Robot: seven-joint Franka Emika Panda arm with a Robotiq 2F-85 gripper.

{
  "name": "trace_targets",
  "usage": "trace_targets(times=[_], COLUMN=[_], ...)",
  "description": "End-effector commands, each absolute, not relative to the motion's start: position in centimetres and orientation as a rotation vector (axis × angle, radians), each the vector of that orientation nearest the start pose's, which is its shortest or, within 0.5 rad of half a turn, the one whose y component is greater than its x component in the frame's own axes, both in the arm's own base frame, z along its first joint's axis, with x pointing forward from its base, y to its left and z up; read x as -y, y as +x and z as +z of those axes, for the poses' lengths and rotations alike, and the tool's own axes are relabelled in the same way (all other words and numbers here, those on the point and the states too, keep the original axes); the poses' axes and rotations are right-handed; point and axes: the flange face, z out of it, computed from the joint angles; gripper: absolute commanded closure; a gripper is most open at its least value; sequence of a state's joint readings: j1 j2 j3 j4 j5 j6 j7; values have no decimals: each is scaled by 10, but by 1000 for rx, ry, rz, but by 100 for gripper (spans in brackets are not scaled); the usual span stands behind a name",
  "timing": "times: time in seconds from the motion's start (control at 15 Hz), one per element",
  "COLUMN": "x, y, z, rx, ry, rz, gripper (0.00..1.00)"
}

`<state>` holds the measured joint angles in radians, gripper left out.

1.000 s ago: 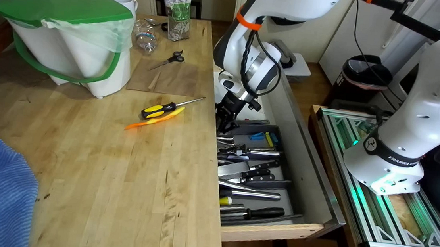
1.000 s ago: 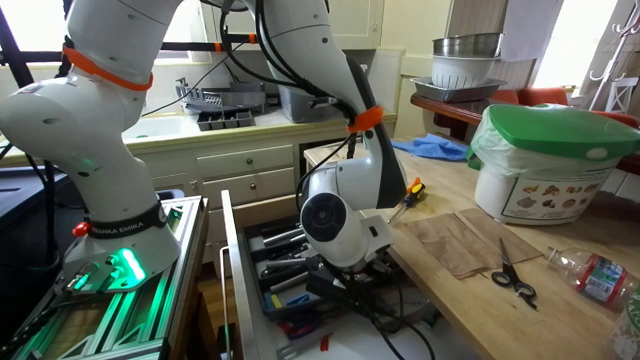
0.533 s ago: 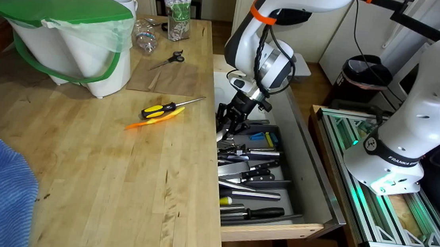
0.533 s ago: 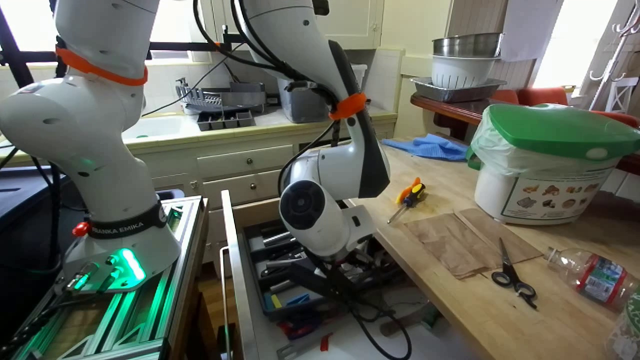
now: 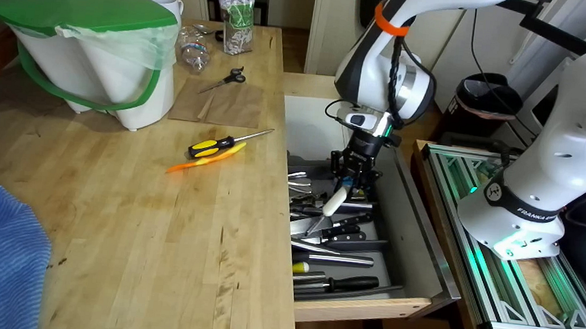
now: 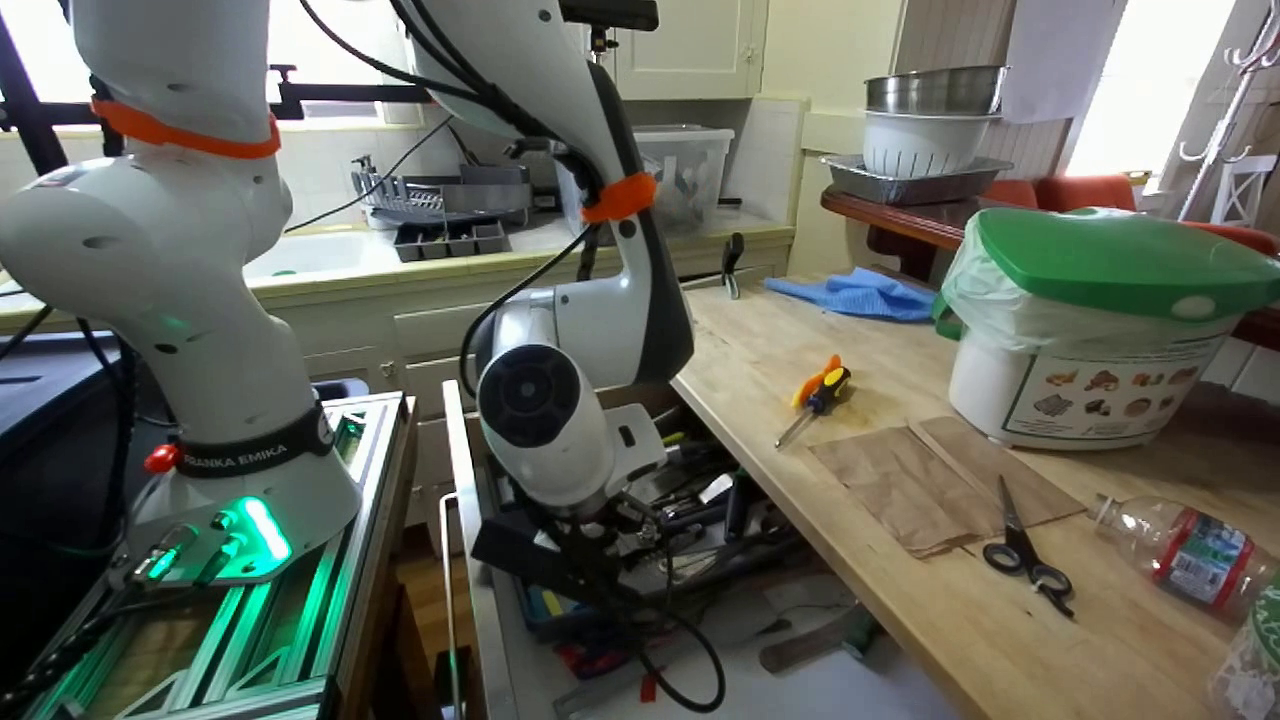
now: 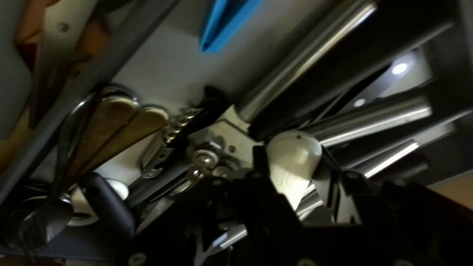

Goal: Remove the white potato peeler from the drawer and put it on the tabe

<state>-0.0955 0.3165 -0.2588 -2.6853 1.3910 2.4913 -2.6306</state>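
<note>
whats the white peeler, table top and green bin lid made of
White peeler: handle likely smooth, glossy plastic, given its even paleness and the highlight in the wrist view; the thin grey shaft may be metal.
Table top: wood, by its joined strips and grain; satin finish.
Green bin lid: probably smooth plastic, by its uniform colour and soft sheen.
</note>
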Motion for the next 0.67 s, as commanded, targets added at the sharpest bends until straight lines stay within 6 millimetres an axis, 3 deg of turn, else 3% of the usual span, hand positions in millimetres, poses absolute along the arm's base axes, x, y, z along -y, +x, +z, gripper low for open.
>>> trace_targets(times=[0.0, 0.07, 0.27, 0.4, 0.47, 0.6], x=[138, 161, 183, 177, 195, 193], y=[276, 304, 324, 316, 340, 337], z=[147, 148, 189, 217, 232, 270], rx=[1284, 1304, 1392, 1471, 1515, 1580], ry=[-2431, -2466, -2595, -2632, -2639, -2608], rz=[-462, -423, -370, -377, -369, -432], gripper=[91, 91, 91, 91, 91, 91])
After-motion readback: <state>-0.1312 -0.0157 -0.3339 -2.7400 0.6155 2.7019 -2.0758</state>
